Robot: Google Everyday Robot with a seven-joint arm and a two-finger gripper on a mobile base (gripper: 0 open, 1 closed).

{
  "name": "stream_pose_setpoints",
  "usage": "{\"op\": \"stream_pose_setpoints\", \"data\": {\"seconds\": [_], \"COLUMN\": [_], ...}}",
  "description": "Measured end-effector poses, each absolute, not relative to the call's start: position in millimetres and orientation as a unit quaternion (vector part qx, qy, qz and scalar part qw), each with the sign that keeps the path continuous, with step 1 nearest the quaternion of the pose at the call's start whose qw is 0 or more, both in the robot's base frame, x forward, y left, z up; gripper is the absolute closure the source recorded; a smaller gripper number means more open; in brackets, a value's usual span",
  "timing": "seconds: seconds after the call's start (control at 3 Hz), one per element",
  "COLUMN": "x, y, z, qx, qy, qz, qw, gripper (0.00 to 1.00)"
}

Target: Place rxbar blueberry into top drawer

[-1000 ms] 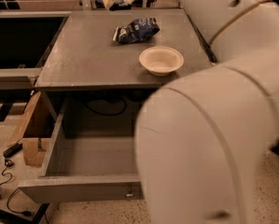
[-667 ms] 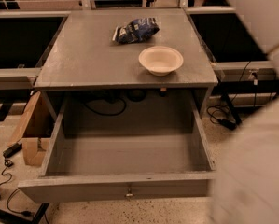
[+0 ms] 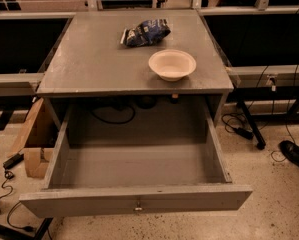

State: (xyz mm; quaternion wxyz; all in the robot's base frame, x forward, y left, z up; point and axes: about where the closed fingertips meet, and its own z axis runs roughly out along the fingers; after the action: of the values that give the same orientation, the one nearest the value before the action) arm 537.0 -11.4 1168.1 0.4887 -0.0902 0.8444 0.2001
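The top drawer (image 3: 134, 196) is pulled wide open below the grey table top; its plain grey front carries a small metal knob (image 3: 137, 208) at the centre. The drawer's inside shows bare grey floor. The rxbar blueberry is out of view. The gripper and the arm are out of view.
On the grey table top (image 3: 89, 59) lie a puffy blue-and-white snack bag (image 3: 145, 32) at the back and a pale bowl (image 3: 172, 64) near the front right. A cardboard box (image 3: 33, 144) stands on the floor at the left. Cables lie on the floor. A black shoe (image 3: 295, 154) shows at the right.
The white arm that filled the right and front of the view has swung out of sight. The whole open drawer and table now show.
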Motion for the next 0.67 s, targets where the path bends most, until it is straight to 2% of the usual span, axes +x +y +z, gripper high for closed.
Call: {"op": "stream_pose_setpoints", "data": {"seconds": [0.67], "x": [515], "y": [-1], "z": [1183], "qx": [-0.092], "qy": [0.831], "qz": [0.215], "qw": [0.504], "gripper": [1.00]}}
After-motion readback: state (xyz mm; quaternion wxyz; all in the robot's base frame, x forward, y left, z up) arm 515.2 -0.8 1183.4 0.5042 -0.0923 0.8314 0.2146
